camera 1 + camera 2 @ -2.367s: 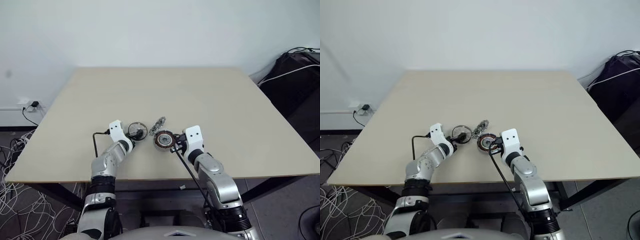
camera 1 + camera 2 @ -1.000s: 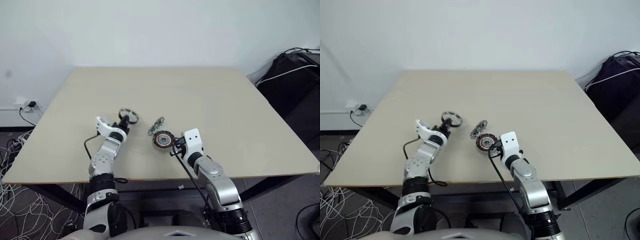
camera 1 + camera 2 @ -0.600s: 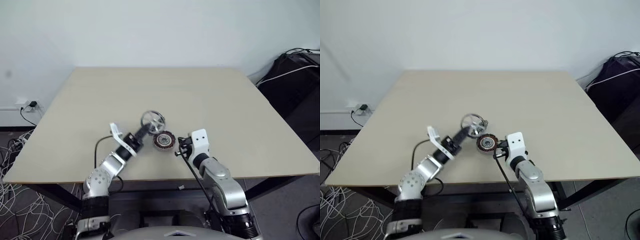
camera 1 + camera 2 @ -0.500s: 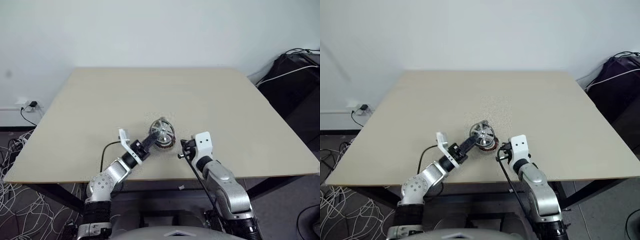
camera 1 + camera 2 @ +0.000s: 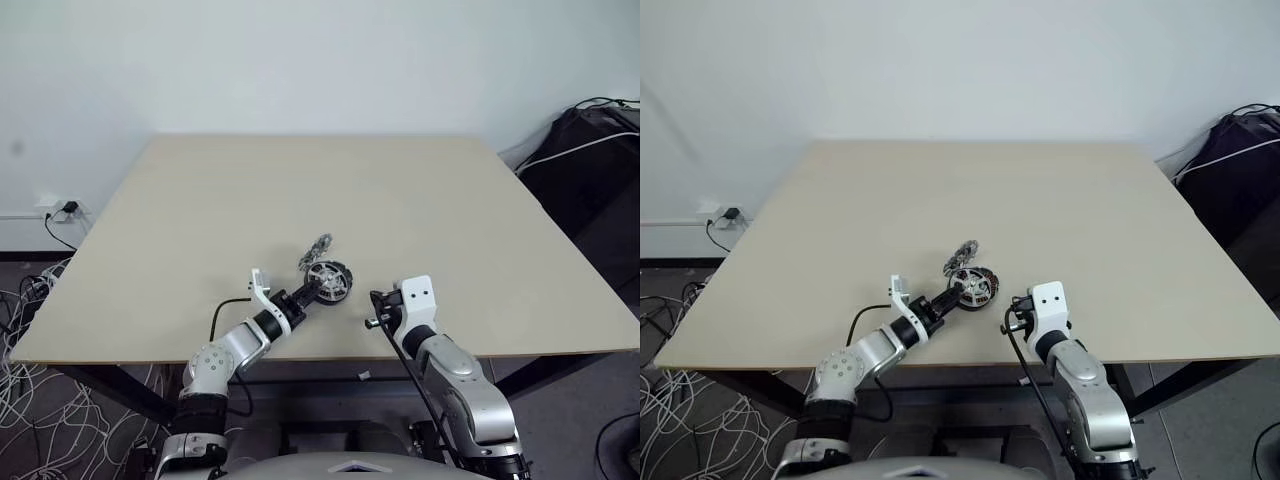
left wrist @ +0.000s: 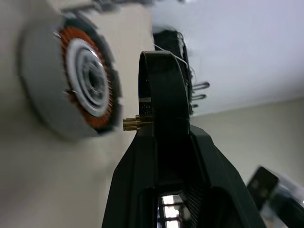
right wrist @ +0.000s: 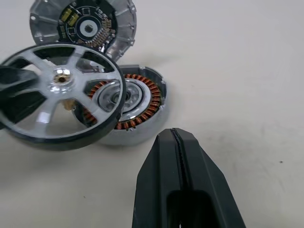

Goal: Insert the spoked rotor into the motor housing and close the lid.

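Observation:
The spoked rotor [image 7: 61, 97], silver with a black rim, hangs tilted just above the motor housing [image 7: 140, 107], partly covering its ring of copper windings. My left gripper [image 5: 312, 291] is shut on the rotor's rim and reaches in from the near left. The housing [image 6: 80, 85] rests on the table near the front edge. Just behind it lies the lid [image 7: 85, 26], a finned silver cover with a circuit board facing up. My right gripper [image 7: 176, 142] is shut and empty, a short way to the near right of the housing.
The beige table [image 5: 420, 200] has wide bare space behind and on both sides of the parts. Its front edge [image 5: 330, 355] runs close to both grippers. A black bag [image 5: 590, 150] sits off the far right corner, and cables [image 5: 40, 300] lie on the floor at the left.
My left gripper has carried the rotor rightward, from left of the parts to just over the housing. My right gripper has drawn back a little toward the front edge, still shut.

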Tool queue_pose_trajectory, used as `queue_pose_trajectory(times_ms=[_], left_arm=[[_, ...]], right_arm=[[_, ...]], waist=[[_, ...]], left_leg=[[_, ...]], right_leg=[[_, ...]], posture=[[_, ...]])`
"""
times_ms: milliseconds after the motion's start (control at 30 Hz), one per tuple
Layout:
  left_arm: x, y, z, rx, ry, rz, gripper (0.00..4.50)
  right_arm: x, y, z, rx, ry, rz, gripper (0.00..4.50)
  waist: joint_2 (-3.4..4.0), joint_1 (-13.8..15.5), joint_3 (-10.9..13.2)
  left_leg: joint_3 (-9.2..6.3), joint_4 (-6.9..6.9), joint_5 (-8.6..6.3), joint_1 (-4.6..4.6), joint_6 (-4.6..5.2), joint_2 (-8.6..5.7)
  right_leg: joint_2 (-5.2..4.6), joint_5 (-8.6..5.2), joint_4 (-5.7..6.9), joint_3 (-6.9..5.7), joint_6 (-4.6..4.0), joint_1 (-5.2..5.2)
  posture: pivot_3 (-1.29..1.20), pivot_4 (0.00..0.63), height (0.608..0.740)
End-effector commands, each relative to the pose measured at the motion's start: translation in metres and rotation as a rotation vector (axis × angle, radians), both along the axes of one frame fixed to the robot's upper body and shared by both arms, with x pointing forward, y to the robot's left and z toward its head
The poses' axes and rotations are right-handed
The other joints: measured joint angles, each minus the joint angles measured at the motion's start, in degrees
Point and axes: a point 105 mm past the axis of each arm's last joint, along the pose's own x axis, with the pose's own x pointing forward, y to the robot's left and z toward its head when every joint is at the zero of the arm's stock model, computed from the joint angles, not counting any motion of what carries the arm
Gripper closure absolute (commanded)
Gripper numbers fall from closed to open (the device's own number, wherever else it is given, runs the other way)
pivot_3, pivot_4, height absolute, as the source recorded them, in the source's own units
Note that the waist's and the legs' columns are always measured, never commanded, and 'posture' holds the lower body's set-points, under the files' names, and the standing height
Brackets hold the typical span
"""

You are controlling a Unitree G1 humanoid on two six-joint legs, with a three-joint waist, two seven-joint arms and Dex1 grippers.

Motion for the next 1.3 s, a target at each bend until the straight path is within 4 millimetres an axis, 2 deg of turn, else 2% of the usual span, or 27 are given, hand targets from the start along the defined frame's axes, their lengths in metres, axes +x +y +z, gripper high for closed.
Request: queue_pose_trajectory(times_ms=[33,400,800,1300], left_arm=[[0.008,-0.039,0.027,-0.15,-0.047,-0.018,4.01],[0.016,-0.053,0.026,-0.167,-0.044,-0.028,4.01],[0.023,-0.06,0.013,-0.112,-0.01,-0.033,4.01],[0.025,-0.047,-0.009,-0.027,0.067,0.029,4.01]], right_arm=[[0.003,0.005,0.016,0.017,-0.057,0.014,4.5],[0.001,0.005,0.018,0.012,-0.059,0.01,4.5],[0.003,0.004,0.019,0.008,-0.065,0.002,4.5],[0.005,0.003,0.018,0.004,-0.063,-0.007,4.5]], waist=[[0.0,-0.01,0.0],[0.0,-0.05,0.0],[-0.02,-0.17,0.02],[-0.07,-0.05,0.04]], left_leg=[[0.0,0.0,0.0,0.0,0.0,0.0],[0.0,-0.01,0.0,-0.02,0.03,0.0],[0.0,-0.02,-0.01,-0.05,0.06,-0.01],[0.0,-0.01,-0.01,-0.07,0.06,-0.01]], right_leg=[[0.0,0.0,-0.01,0.0,0.0,0.0],[0.01,0.0,-0.03,0.0,-0.01,-0.01],[0.04,0.0,-0.06,-0.01,0.0,-0.02],[0.01,0.01,-0.06,-0.01,0.01,-0.03]], posture=[[0.0,0.0,0.74],[0.0,0.0,0.74],[0.0,0.0,0.74],[0.0,0.0,0.74]])
